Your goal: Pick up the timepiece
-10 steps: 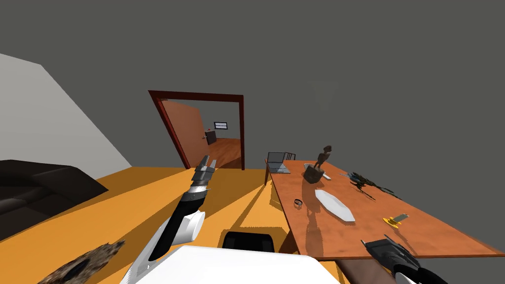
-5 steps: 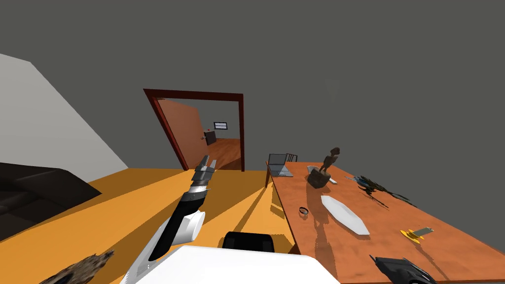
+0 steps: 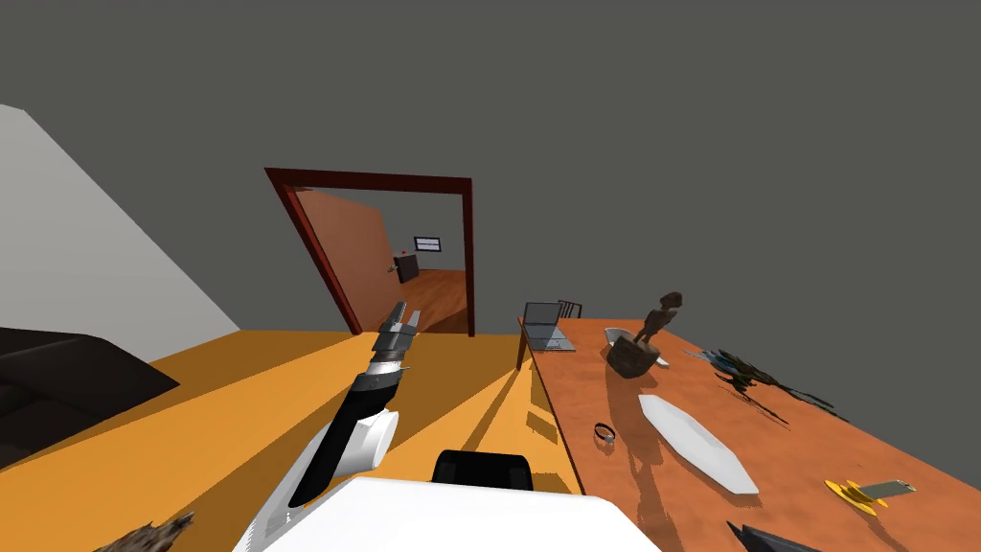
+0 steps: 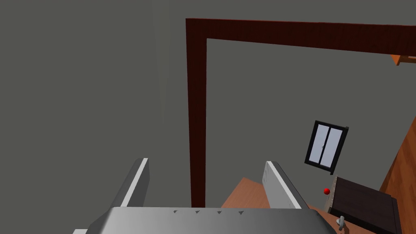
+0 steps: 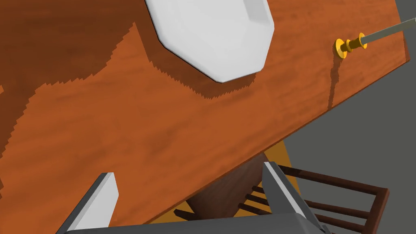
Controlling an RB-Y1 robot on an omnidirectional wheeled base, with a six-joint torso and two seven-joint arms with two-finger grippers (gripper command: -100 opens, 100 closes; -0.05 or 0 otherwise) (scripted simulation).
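Right gripper (image 5: pixel 187 170), its two fingers spread wide and holding nothing, hovered over the near edge of the wooden table (image 5: pixel 162 134), with a white dish (image 5: pixel 211 36) and a yellow-handled tool (image 5: pixel 349 45) lying beyond its fingertips. The wristwatch (image 3: pixel 604 432), a small dark ring, sat on the tabletop close to the long edge that faces the orange floor (image 3: pixel 239 402), at the dish's 9 o'clock and the brown figurine's (image 3: pixel 644 340) 7 o'clock, apart from both. The left gripper (image 3: pixel 407 311), fingers likewise wide apart, was held out over the floor toward the doorway (image 3: pixel 383 249) at 11 o'clock. The task appeared to be at the reaching stage, with the watch not yet grasped. The next move would likely call for carrying the right hand toward its 10 o'clock, past the dish, then lowering it until the fingers straddled the band before closing; so small and low an object would leave little margin above the tabletop.
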